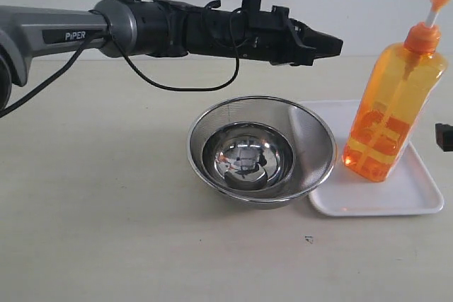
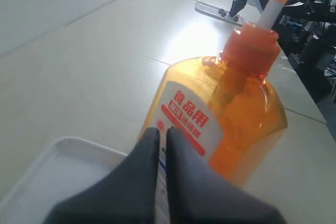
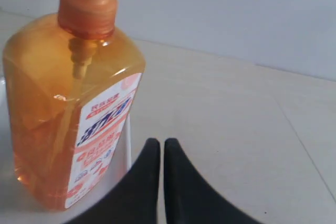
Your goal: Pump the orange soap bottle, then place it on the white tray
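Quick status from my end. My left pincer (image 1: 334, 46) is closed, fingers pressed together with nothing between them. The arm is stretched out level, up above the round steel mesh bowl (image 1: 311, 139), and its tip points at the orange soap bottle (image 1: 393, 111) but stops short of it, with clear air between the two. From my left wrist camera the label sits right behind the fingertips, though the outside view shows they aren't touching.

The bottle is standing on the white tray (image 1: 417, 192), toward the end nearest the mesh bowl, with the pump head raised on its white stem. The tray lies just beside the bowl, and the bowl's rim covers one corner of it. A smaller shiny bowl (image 1: 277, 148) sits inside the mesh one.

My right pincer (image 3: 161, 148) is closed too, and empty. It's raised and beside the bottle, not in contact. In the outside view only a dark bit of it shows at the edge, next to the tray. Everything sits on a plain beige table (image 1: 106, 231).
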`<action>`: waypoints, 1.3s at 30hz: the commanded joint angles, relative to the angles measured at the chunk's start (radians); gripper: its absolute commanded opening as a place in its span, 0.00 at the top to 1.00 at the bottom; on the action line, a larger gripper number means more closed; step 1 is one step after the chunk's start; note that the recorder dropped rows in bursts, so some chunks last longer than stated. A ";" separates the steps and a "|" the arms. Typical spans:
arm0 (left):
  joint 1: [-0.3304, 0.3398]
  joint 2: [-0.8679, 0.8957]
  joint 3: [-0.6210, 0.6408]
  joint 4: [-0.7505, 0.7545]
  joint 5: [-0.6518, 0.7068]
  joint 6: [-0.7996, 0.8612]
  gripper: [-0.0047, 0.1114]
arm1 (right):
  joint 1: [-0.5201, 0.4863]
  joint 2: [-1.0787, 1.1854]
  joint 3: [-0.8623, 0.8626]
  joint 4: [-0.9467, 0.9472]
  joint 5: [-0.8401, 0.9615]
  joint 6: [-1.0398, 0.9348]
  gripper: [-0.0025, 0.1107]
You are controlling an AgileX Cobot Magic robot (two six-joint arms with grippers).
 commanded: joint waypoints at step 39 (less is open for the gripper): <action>-0.011 0.025 -0.008 0.050 0.040 0.001 0.92 | -1.009 0.329 -0.324 0.018 -1.410 -0.443 0.98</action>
